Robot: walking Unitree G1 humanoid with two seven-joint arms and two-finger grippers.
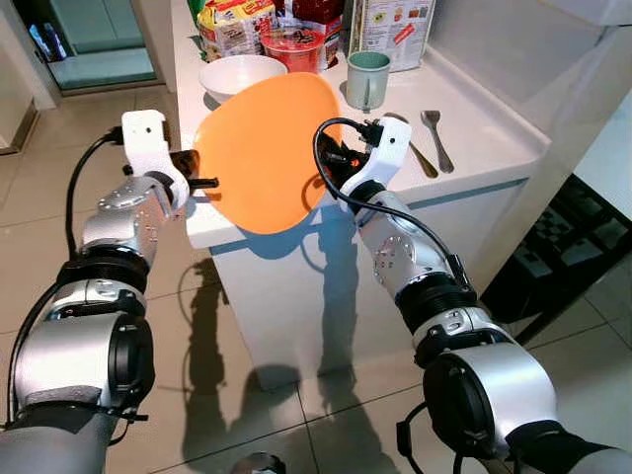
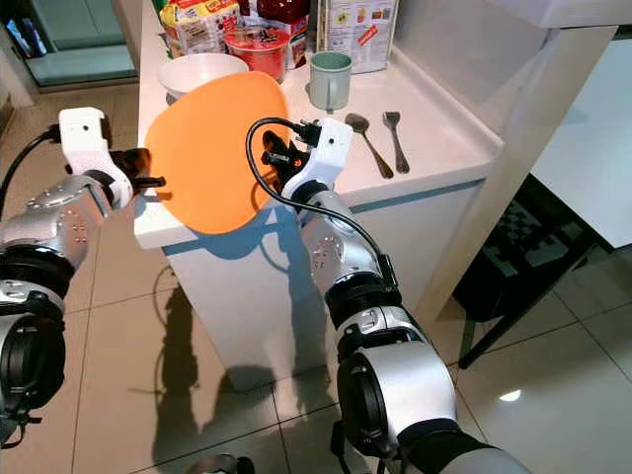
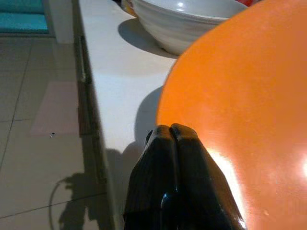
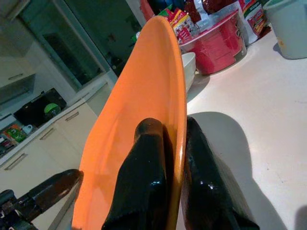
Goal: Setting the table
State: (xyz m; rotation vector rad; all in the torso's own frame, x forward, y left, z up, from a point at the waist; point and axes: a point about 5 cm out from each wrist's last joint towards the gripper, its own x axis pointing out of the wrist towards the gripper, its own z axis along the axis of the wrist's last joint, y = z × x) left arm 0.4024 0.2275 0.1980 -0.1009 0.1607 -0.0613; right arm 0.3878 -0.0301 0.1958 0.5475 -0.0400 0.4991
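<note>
Large round orange plastic plate (image 1: 259,148), tilted above the white tabletop's (image 1: 474,138) near-left corner: right claw (image 1: 330,163) clamped on its rim, left claw shut and empty beside it, probably for level placement.

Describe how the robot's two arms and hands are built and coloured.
Both arms are silver metal segments joined by black ring joints. Each wrist carries a white block with a looping black cable. The left hand and right hand each have two long, glossy black fingers.
</note>
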